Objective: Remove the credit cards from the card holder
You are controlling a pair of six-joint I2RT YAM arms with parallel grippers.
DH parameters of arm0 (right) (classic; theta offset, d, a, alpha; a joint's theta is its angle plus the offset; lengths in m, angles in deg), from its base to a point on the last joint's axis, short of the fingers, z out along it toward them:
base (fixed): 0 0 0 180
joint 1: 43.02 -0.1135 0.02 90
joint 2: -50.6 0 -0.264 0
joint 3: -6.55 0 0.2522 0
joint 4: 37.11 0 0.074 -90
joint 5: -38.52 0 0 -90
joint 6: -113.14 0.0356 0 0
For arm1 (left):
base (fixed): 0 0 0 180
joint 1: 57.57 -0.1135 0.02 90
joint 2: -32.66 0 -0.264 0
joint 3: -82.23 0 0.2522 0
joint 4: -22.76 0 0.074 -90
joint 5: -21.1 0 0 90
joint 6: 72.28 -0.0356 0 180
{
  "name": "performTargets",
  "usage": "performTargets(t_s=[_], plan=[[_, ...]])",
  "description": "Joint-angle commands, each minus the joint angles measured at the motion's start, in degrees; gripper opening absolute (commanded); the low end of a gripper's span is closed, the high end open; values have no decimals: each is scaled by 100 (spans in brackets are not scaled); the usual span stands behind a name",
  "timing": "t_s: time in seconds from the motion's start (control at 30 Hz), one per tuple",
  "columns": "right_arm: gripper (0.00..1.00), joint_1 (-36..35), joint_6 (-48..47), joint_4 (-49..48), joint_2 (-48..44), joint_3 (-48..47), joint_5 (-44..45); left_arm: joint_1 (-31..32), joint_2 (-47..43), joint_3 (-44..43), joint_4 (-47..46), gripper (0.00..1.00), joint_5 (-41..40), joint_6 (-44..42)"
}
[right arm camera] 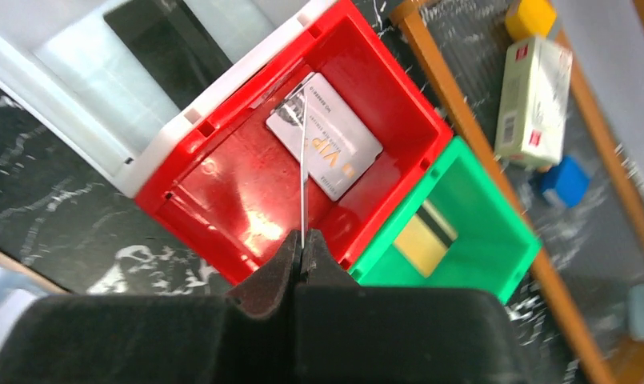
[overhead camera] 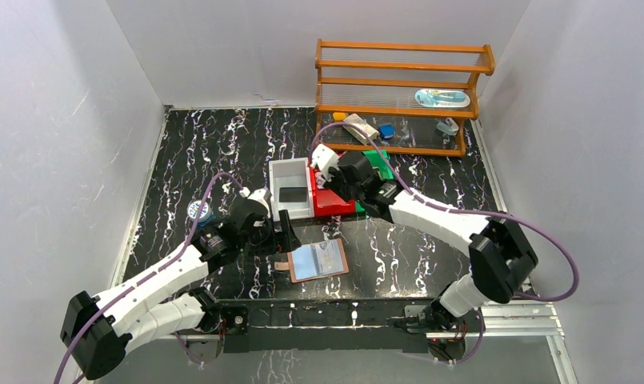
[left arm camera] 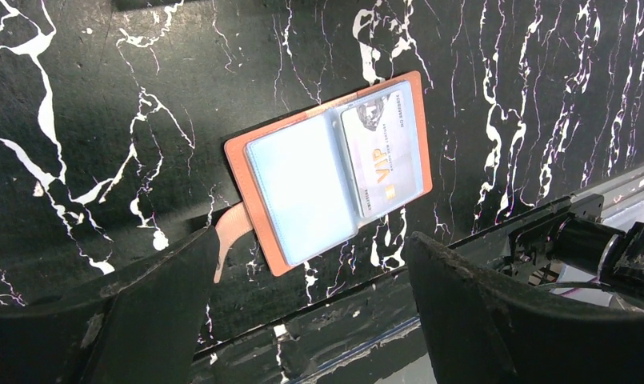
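The card holder (left arm camera: 298, 188) lies open on the black marble table, tan leather with light blue pockets. One credit card (left arm camera: 382, 152) marked VIP sits in its right pocket; the left pocket looks empty. My left gripper (left arm camera: 312, 238) hovers open well above the table, holding nothing; from above it (overhead camera: 286, 236) stands at the holder's (overhead camera: 318, 262) far left corner. My right gripper (right arm camera: 302, 240) is shut on a thin credit card (right arm camera: 302, 160), seen edge-on above the red bin (right arm camera: 222, 200). Another VIP card (right arm camera: 326, 148) lies flat in that bin.
A white bin (right arm camera: 102, 96) holding a dark card sits left of the red one, and a green bin (right arm camera: 478, 208) holding a yellowish card (right arm camera: 422, 240) sits on its other side. A wooden rack (overhead camera: 398, 88) with small items stands at the back right. A round blue object (overhead camera: 198, 210) lies at the left.
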Motion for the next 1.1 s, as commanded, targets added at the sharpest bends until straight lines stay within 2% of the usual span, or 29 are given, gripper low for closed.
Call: performTargets(t_s=[0.0,0.1,0.33,0.47,0.8,1.07], plan=[[0,35,-2028,54,351,-484,-188,28,-120,-69,140,86,-89,43],[0,123,-2830,-15,553,-558,-339,29,-209,-91,190,87,-108,58],[0,426,-3396,272,1151,-1111,-761,24,-409,-49,357,87,-236,89],[0,465,-3527,334,1360,-1259,-970,29,-430,-60,440,88,-261,89],[0,591,-3599,-90,2006,-1495,-797,29,-477,-64,486,88,-322,150],[2,616,-3797,89,2435,-1881,-563,29,-532,-73,565,88,-387,176]])
